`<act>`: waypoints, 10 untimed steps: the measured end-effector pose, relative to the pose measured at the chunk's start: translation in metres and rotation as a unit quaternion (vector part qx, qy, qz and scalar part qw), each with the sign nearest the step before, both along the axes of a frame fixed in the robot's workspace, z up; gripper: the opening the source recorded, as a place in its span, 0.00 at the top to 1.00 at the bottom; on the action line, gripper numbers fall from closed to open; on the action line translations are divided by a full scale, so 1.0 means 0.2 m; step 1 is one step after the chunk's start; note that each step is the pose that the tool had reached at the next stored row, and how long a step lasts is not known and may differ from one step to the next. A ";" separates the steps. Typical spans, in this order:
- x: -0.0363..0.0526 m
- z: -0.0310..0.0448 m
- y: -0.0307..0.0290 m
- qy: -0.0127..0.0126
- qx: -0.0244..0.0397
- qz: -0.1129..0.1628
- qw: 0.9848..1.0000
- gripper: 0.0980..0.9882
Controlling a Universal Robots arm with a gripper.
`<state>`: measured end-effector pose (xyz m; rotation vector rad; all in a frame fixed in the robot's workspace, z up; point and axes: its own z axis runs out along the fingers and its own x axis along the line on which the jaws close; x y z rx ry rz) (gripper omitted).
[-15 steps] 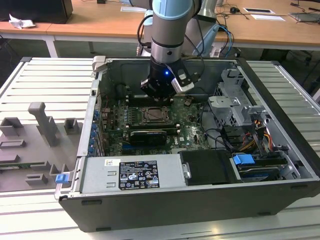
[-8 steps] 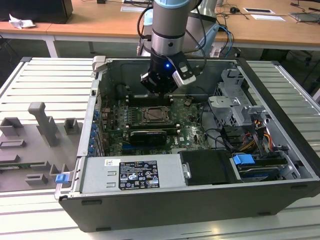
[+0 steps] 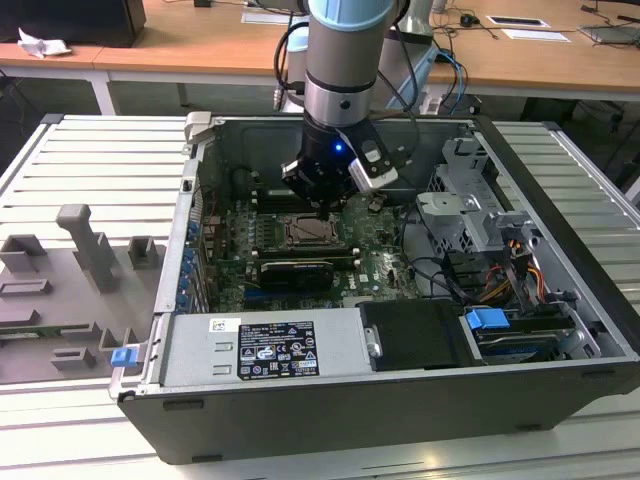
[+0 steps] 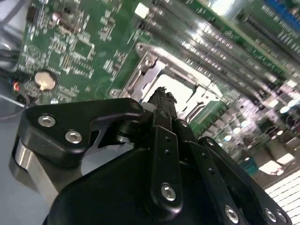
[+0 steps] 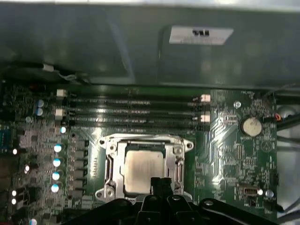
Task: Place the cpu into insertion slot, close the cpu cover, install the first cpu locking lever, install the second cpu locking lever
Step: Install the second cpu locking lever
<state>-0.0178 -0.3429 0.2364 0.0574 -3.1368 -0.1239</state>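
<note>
1. First wrist view gives you the cpu (image 5: 143,169) seated in the insertion slot (image 5: 108,165), with the cpu cover (image 5: 178,159) lying flat around it.
2. Your gripper (image 5: 161,182) hangs just over the socket's edge, fingers (image 4: 163,105) pressed together, grasping nothing.
3. You see the arm reaching into the open computer case (image 3: 560,190) in the exterior view, above the green motherboard (image 3: 375,245).

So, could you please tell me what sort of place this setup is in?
Probably a robotics lab or test bench: an opened computer case lies on a slatted worktable, with wooden desks behind.
</note>
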 end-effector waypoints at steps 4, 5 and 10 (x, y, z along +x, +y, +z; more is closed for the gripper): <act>0.000 -0.003 -0.077 0.000 0.001 0.000 1.000 0.99; -0.003 -0.004 -0.094 0.000 0.002 0.001 1.000 0.99; -0.051 -0.009 -0.137 0.000 0.003 0.007 1.000 0.99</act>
